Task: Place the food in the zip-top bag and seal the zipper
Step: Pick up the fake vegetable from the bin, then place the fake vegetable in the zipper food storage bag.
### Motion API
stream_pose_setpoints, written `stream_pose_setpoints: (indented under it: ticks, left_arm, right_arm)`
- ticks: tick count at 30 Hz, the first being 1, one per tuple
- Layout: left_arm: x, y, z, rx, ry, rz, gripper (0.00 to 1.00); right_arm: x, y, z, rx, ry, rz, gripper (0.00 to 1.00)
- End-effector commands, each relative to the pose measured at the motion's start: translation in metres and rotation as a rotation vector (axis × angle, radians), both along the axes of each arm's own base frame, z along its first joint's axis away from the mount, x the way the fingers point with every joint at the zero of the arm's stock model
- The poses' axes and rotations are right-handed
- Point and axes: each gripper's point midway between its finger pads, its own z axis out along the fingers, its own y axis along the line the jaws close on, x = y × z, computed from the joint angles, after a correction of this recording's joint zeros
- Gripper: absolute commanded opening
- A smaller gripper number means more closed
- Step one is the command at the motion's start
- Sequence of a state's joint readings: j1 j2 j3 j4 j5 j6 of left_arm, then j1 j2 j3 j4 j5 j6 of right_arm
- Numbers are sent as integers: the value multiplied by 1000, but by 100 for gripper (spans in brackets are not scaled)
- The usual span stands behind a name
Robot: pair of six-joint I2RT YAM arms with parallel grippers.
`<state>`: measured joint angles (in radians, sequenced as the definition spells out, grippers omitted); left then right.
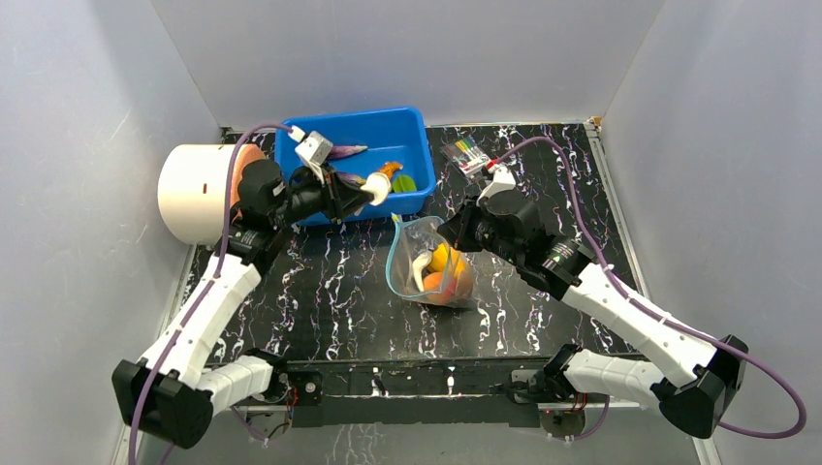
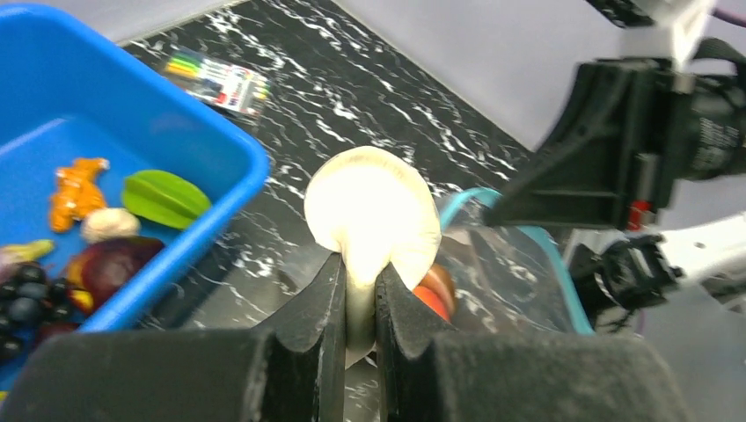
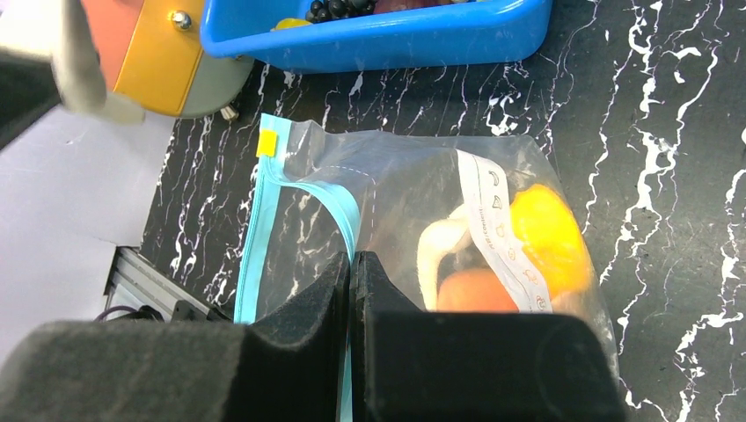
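Your zip-top bag (image 1: 426, 263) sits on the black marbled table (image 1: 330, 291) near the middle, just in front of the blue bin (image 1: 412, 131). Its zipper (image 3: 253, 242), the teal strip along the mouth, curves in an open loop, so the mouth gapes toward the left arm. A small yellow tab (image 3: 267, 142) sits at one end of the strip. Three toy foods are inside: a yellow piece (image 3: 547, 233), an orange piece (image 3: 475, 292) and a pale curved piece (image 3: 435, 255).

Your right gripper (image 3: 350, 264) has its fingers pressed together on the bag's mouth edge. The teal strip runs straight into the pinch, and the clear film hangs from it.

Your left gripper (image 2: 359, 283) is clamped on the stem of a cream mushroom (image 2: 374, 215). It holds the mushroom in the air with the cap pointing away from the wrist. From above, the mushroom is by the bin's front wall, near the bag's mouth but outside it. In the left wrist view the teal rim shows just past the cap.

More food lies in the bin: a green slice (image 2: 165, 198), a knobbly orange piece (image 2: 77, 189), dark grapes (image 2: 22, 294) and a dark red piece (image 2: 114, 264). A packet of markers (image 1: 467, 152) lies on the table right of the bin. A white cylinder (image 1: 199, 194) lies on its side at the table's left edge.
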<state>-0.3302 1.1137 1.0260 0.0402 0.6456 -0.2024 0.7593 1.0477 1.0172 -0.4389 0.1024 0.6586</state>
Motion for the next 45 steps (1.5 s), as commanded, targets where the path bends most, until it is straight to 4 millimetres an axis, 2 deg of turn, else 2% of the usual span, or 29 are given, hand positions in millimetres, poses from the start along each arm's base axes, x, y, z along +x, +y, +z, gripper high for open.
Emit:
stream_pose_setpoints:
  ticks: [1, 6, 12, 22, 24, 27, 29, 31, 33, 38, 45]
  left_arm:
    - [-43, -12, 5, -111, 106, -94, 0]
    - [-67, -19, -8, -166, 197, -134, 0]
    - [-85, -36, -8, -250, 296, -205, 0]
    - [-80, -55, -51, -196, 407, -172, 2]
    - [-80, -58, -53, -188, 420, -178, 10]
    - [-78, -59, -52, -173, 416, -170, 38]
    - [-77, -57, -51, -159, 393, -157, 51]
    - [-75, -55, -49, -145, 364, -144, 59]
    - [-74, -52, -47, -127, 331, -137, 64]
    - [-70, -42, -47, -59, 281, -93, 67]
    - [-47, -21, -56, 112, 205, 33, 67]
  right_arm:
    - [9, 10, 23, 82, -60, -12, 0]
    - [11, 16, 28, 115, -61, -4, 0]
    - [11, 23, 28, 136, -45, 13, 0]
    - [11, 22, 30, 134, -49, 13, 0]
    - [10, 21, 32, 140, -51, 13, 0]
    - [8, 20, 34, 145, -54, 14, 0]
    - [8, 20, 34, 141, -52, 12, 0]
    - [8, 19, 33, 139, -52, 14, 0]
    - [8, 21, 30, 134, -48, 21, 0]
    - [5, 25, 25, 126, -40, 51, 0]
    - [1, 14, 22, 96, -68, 47, 0]
